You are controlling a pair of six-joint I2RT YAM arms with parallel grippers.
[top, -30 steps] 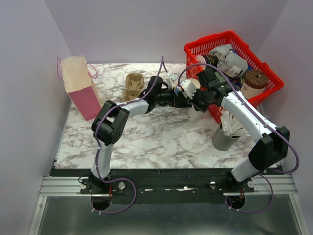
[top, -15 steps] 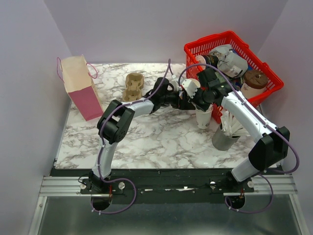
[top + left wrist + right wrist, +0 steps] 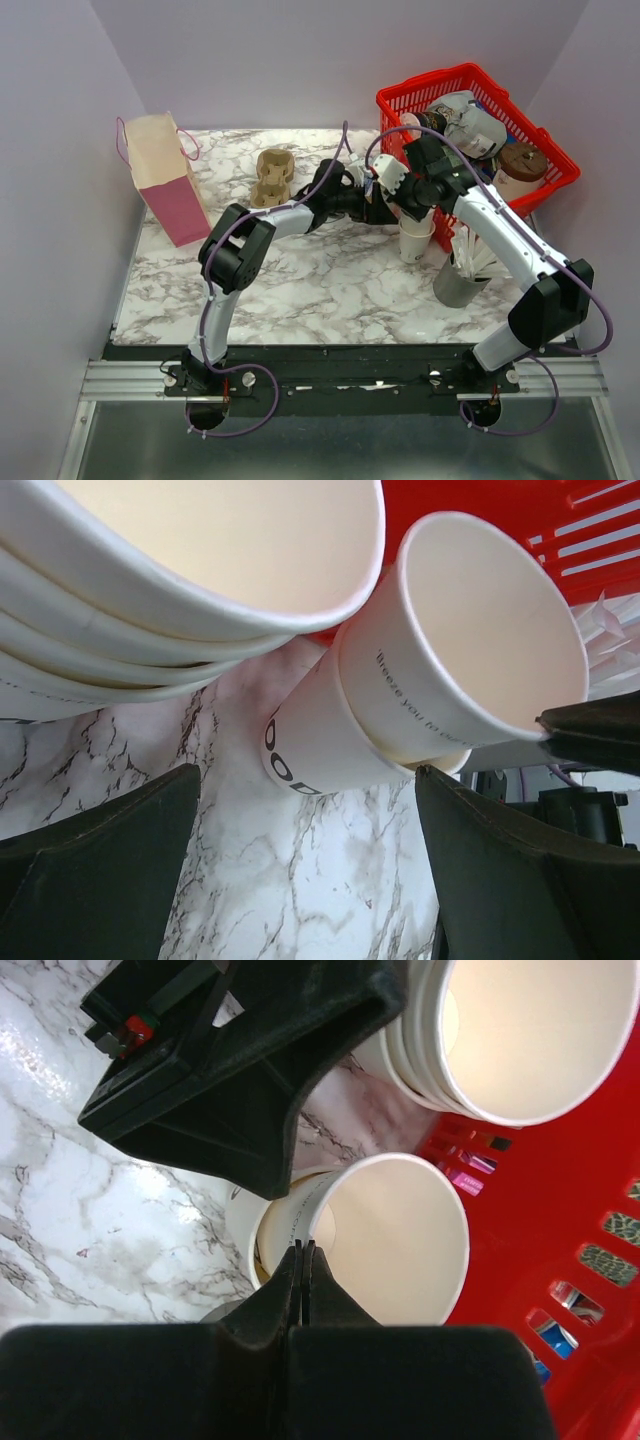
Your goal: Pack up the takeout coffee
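The takeout coffee cup [image 3: 390, 1240] hangs in the air just right of the middle of the top picture, close to the red basket [image 3: 440, 78]. It has no lid on. The right jaws [image 3: 302, 1250] are shut tight and pinch its thin paper wall at the rim.

The cup is nearly upright. Its long way runs on a slight slant, and its open mouth looks up. Those jaws are open very wide and hold nothing. The cup sits just in front of the gap between them. So the right arm has the cup and the left arm is right beside it. I think the left jaws would need to close across the cup's side if they take it.

Now I count. There are two single cups: this one and a second cup [image 3: 300, 755] right under it. I cannot tell if one sits inside the other. There is one stack of nested cups [image 3: 200, 560] with a few cups in it. On the worktop [image 3: 330, 280] I see one pink paper bag [image 3: 165, 180] at the left, one brown cup holder [image 3: 272, 175] and one grey tin [image 3: 458, 283]. The basket holds one cup with a dark lid [image 3: 520, 165].
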